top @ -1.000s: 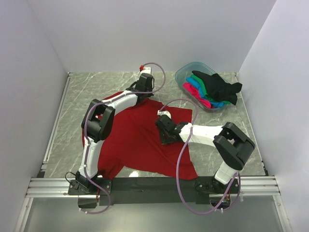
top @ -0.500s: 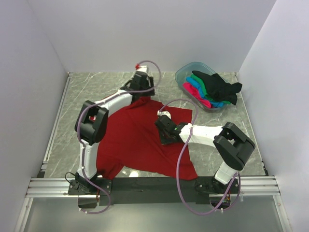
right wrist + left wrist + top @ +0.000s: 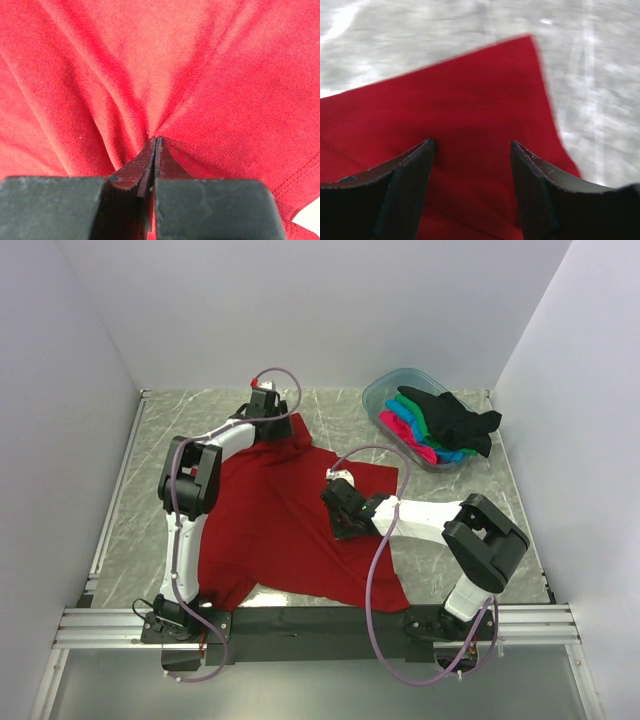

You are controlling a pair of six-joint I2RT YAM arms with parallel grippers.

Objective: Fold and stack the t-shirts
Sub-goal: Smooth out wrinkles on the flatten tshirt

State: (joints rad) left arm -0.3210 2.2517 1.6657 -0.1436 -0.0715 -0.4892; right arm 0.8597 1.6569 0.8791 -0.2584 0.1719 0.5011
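Note:
A dark red t-shirt [image 3: 290, 525] lies spread over the middle of the table. My left gripper [image 3: 272, 426] hovers open over its far left sleeve, and in the left wrist view the red cloth [image 3: 470, 95] lies below the parted jaws [image 3: 472, 145], with nothing between them. My right gripper [image 3: 338, 527] is shut at the shirt's middle. In the right wrist view creases in the cloth [image 3: 225, 75] run together at its closed tips [image 3: 156, 139]. A black t-shirt [image 3: 452, 418] lies on top of green [image 3: 420, 426], hot pink [image 3: 403, 430] and bright blue [image 3: 458, 454] ones at the back right.
A clear bluish plastic tub [image 3: 384, 390] at the back right holds the heaped shirts, and the black one hangs over its right rim. White walls close in the marble table [image 3: 150, 490] on three sides. A metal rail [image 3: 320, 618] runs along the near edge.
My left gripper has let go of the red shirt, opened, and swung left along the far edge. The shirt's far left part now lies flatter. The right arm has not moved.

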